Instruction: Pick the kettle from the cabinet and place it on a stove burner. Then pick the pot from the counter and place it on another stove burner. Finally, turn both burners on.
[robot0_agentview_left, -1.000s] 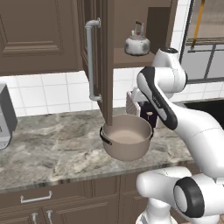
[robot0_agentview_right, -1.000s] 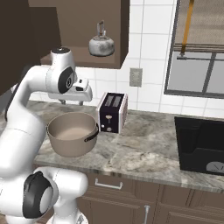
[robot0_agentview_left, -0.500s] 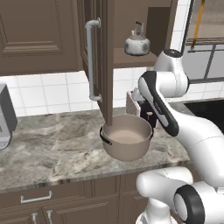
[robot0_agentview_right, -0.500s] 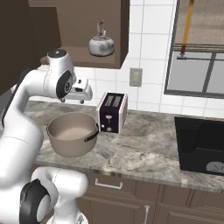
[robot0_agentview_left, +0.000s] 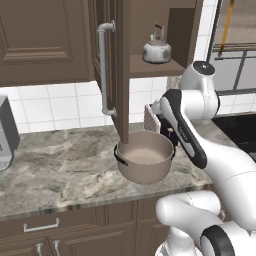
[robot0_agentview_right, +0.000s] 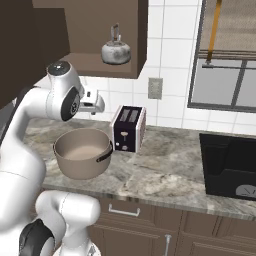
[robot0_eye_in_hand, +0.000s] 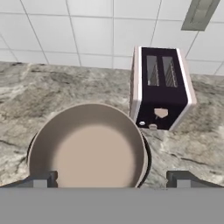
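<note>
The small silver kettle (robot0_agentview_left: 156, 50) (robot0_agentview_right: 116, 51) stands on the shelf of the open dark brown cabinet (robot0_agentview_left: 145, 20) (robot0_agentview_right: 100, 30). Below it the big tan pot (robot0_agentview_left: 145, 156) (robot0_agentview_right: 82, 152) (robot0_eye_in_hand: 87, 151) rests on the marble counter (robot0_agentview_left: 55, 165) (robot0_agentview_right: 165, 172) (robot0_eye_in_hand: 26, 96). My gripper (robot0_eye_in_hand: 111, 180) hangs above the pot's near rim, open, with its fingertips (robot0_eye_in_hand: 41, 179) wide apart and nothing between them. In the right base view the hand (robot0_agentview_right: 94, 102) sits just above the pot. The black stove (robot0_agentview_left: 240, 130) (robot0_agentview_right: 230, 165) lies to the right.
A dark toaster (robot0_agentview_right: 128, 128) (robot0_eye_in_hand: 162, 89) stands close behind the pot. The open cabinet door (robot0_agentview_left: 122, 65) with its long silver handle (robot0_agentview_left: 103, 70) juts out above the pot's left side. A grey appliance (robot0_agentview_left: 6, 132) sits at the far left of the counter.
The arm's elbow has swung a little to the right while the hand stays over the pot. Kettle and pot have not moved.
</note>
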